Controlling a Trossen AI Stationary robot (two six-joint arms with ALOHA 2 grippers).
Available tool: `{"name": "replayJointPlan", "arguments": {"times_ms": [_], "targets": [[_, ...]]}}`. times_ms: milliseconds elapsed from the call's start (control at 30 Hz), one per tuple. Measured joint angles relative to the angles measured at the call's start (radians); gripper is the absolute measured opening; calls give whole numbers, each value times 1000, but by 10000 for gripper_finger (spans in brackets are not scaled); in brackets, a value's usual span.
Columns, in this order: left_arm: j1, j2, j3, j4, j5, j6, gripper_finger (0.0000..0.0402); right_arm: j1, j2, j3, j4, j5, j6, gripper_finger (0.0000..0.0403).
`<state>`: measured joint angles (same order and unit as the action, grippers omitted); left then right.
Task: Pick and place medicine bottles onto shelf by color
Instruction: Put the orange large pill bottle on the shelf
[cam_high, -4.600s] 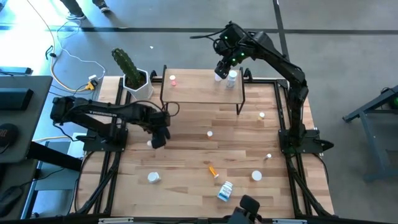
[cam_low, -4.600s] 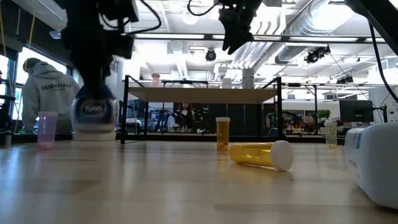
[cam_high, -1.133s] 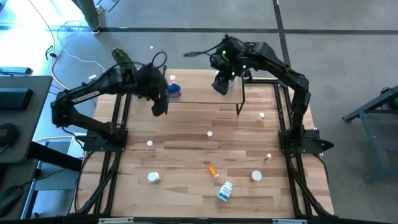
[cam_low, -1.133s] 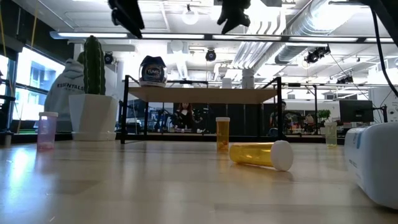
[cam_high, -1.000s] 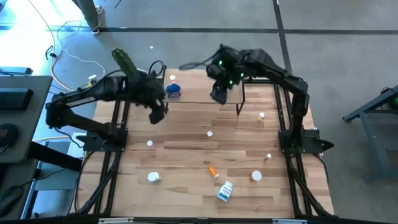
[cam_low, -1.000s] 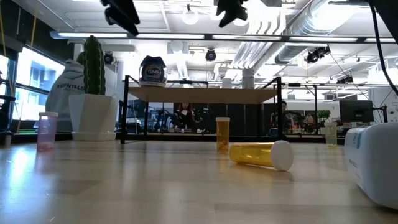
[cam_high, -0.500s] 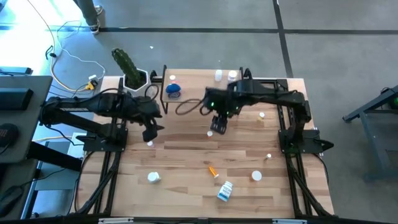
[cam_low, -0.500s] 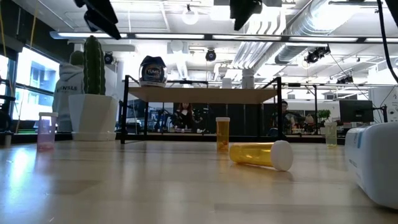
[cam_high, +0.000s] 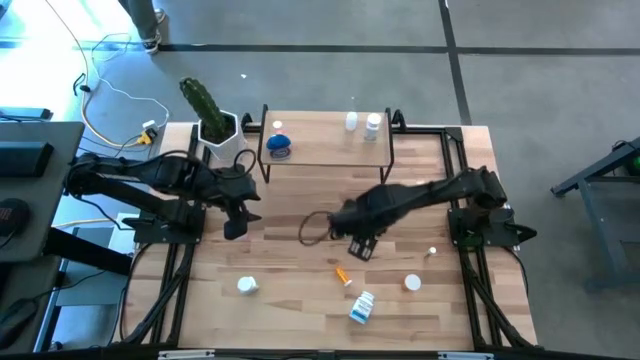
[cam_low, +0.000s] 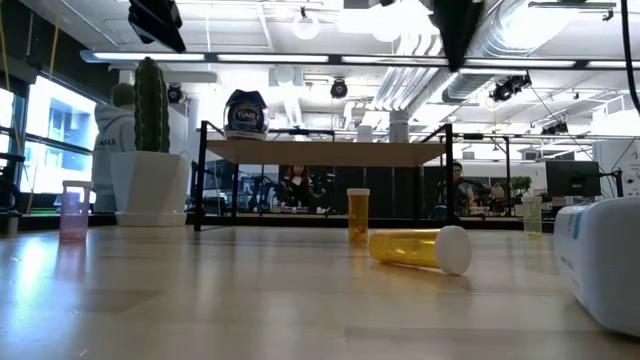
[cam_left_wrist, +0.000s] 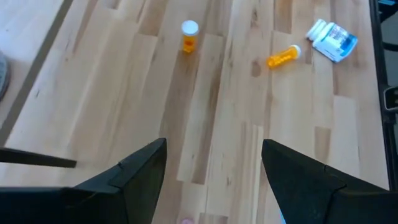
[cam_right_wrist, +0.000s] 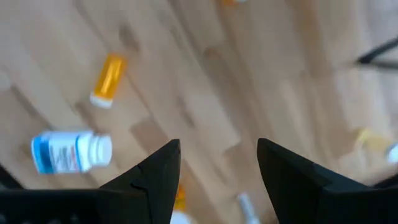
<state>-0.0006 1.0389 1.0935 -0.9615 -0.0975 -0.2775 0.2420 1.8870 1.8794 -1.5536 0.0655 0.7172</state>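
The shelf (cam_high: 325, 150) stands at the table's far side. On it are a blue bottle (cam_high: 279, 146), a small pink one (cam_high: 277, 126) and two white bottles (cam_high: 373, 123). My left gripper (cam_high: 235, 227) hangs open over the left of the table, nothing between its fingers (cam_left_wrist: 212, 144). My right gripper (cam_high: 360, 246) hangs open above the table's middle, pointing down (cam_right_wrist: 217, 144). Just nearer than it, an orange bottle (cam_high: 343, 275) lies on its side. A white and blue bottle (cam_high: 362, 307) lies nearer still. Another orange bottle (cam_left_wrist: 189, 35) stands upright.
A cactus in a white pot (cam_high: 215, 125) stands left of the shelf. A white bottle (cam_high: 247, 285) stands near left and a white-capped one (cam_high: 413, 283) near right. A pinkish vial (cam_low: 75, 208) stands at the left. A person (cam_low: 115, 130) shows beyond the table.
My left gripper has risen over the left of the table. My right gripper has swung from the shelf toward the near edge and come down over the table's middle, tipping to point down. The blue bottle is now on the shelf.
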Motion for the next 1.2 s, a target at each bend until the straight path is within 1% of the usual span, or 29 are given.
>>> {"name": "replayJointPlan", "arguments": {"times_ms": [133,333,767,1000,1200], "targets": [[-20,0,0,0,0,0,255,55,0,-53,-6,-49,82,204],[-52,0,0,-1,0,0,255,130,0,-96,-12,-103,142,204],[-113,0,0,-2,1,-9,255,257,0,-96,-17,-97,276,204],[-114,0,0,-1,5,-37,255,309,0,-96,-17,-100,266,205],[-114,0,0,3,5,-82,255,358,-13,-96,-17,-41,226,205]]}}
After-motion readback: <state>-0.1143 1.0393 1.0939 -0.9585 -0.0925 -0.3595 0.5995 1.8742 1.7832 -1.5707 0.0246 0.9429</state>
